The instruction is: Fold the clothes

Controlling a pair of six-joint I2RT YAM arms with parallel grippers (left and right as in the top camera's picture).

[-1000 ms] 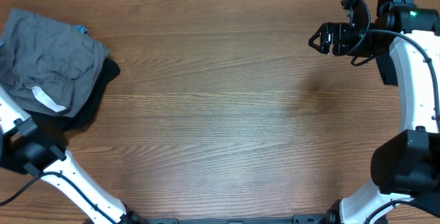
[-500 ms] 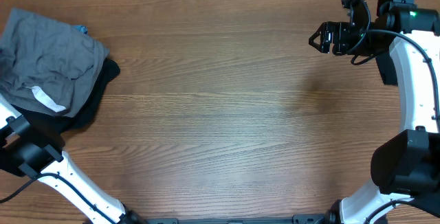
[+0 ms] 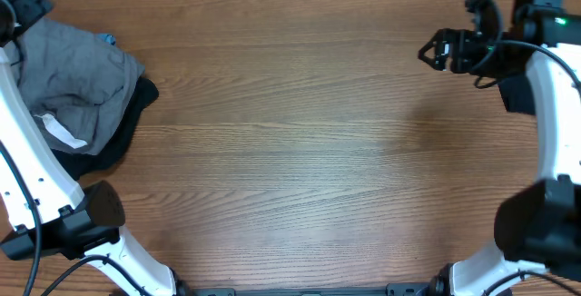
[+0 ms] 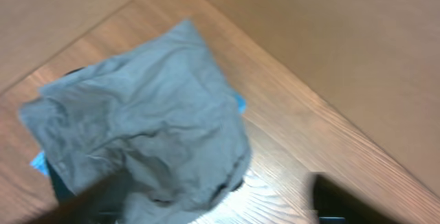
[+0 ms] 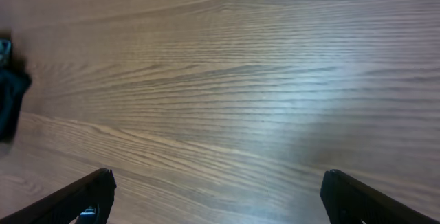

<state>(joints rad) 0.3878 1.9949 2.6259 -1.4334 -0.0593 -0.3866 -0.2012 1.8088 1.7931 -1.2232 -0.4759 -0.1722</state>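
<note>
The clothes lie in a pile at the table's far left: a wrinkled grey garment (image 3: 77,78) with a small white label (image 3: 62,131) on top, a black one (image 3: 123,137) under it, and a light-blue edge (image 3: 108,39) peeping out. In the left wrist view the grey garment (image 4: 144,124) lies loose on the wood. My left gripper (image 3: 23,1) (image 4: 213,210) hovers over the pile's far left corner, open, its blurred fingers (image 4: 344,200) wide apart and holding nothing. My right gripper (image 3: 438,51) (image 5: 220,200) stands open above bare wood at the far right.
The wooden table (image 3: 290,151) stretches between the pile and the right arm. A brown wall (image 4: 330,52) borders the table just behind the pile. A dark shape (image 5: 10,107) sits at the left edge of the right wrist view.
My left arm swung up from the lower left edge to above the pile's far corner, and its gripper opened. The grey garment's left side shifted. My right gripper drifted slightly right.
</note>
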